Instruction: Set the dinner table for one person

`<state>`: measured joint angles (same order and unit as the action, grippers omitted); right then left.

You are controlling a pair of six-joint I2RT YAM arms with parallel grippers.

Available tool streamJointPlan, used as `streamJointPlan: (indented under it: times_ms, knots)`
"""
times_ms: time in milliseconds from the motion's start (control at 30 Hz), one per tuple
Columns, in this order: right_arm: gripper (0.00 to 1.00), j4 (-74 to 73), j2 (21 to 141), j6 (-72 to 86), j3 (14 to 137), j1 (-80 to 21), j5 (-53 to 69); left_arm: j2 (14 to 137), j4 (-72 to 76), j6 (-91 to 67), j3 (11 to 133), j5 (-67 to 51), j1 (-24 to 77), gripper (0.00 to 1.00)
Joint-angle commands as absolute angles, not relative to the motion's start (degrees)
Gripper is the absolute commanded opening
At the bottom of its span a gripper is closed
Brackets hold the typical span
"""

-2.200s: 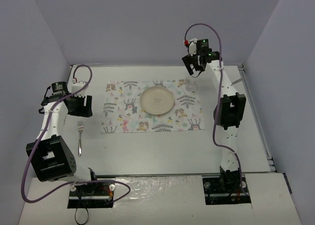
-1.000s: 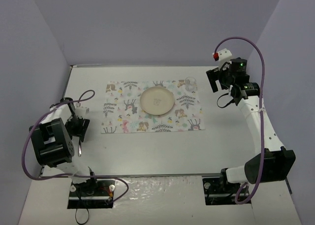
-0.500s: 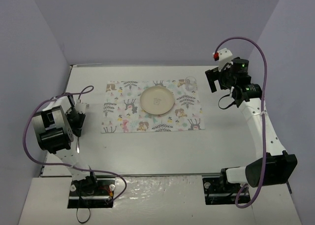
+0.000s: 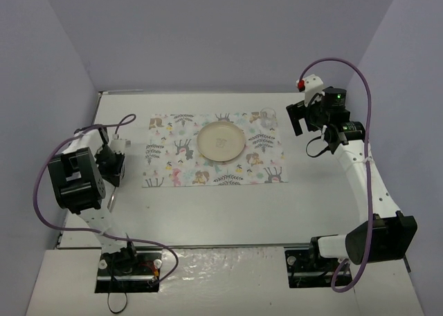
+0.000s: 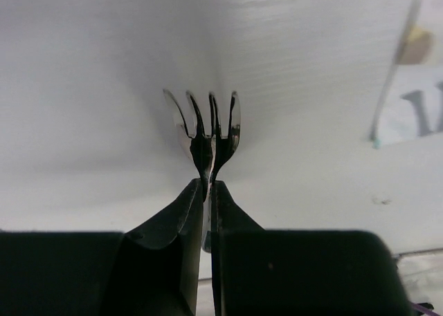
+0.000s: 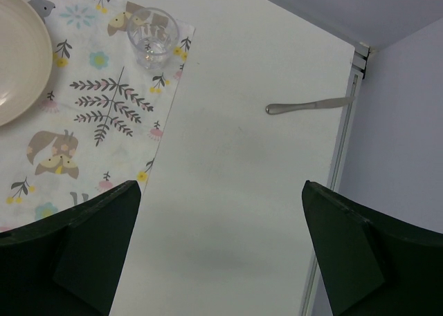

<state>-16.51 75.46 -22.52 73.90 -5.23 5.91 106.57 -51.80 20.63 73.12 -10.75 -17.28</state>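
We see the dinner table (image 4: 228, 205), large plain off-white rectangle, lying flat and level, thin metal rails along its edges

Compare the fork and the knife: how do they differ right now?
The fork is clamped in the left end effector; the knife lies free on the dinner table. The fork ends in four tines; the knife is a plain slim blade. Both are silvery metal and off the printed cloth.
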Motion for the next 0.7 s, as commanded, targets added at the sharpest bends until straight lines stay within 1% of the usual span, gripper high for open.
streamJointPlan:
  times_ms: [0, 100, 200, 333, 400, 667]
  knots:
    - [1.0, -11.99, 73.28, -22.34, 73.71, -5.01, 6.06, 98.69, -59.91, 18.23, 84.31, -12.96, -11.58, 0.0]
    - [1.0, -11.84, 73.42, -22.38, 73.16, -5.01, 5.83, 100.43, -65.26, 16.98, 93.13, -13.46, -6.37, 0.0]
    - [1.0, -11.78, 73.19, -22.59, 72.61, -5.01, 5.28, 104.67, -68.23, 15.0, 100.33, -12.76, -0.9, 0.0]
    - [1.0, -11.87, 73.35, -22.28, 72.0, -4.94, 4.66, 111.68, -70.42, 10.46, 110.44, -15.21, 3.28, 0.0]
    - [1.0, -11.88, 73.38, -22.25, 71.69, -5.0, 4.24, 115.53, -69.81, 5.72, 113.71, -14.42, 5.17, 0.0]
    - [1.0, -11.75, 74.55, -22.67, 70.84, -4.92, 3.2, 121.28, -65.86, -5.87, 119.76, -14.58, 9.24, 0.0]
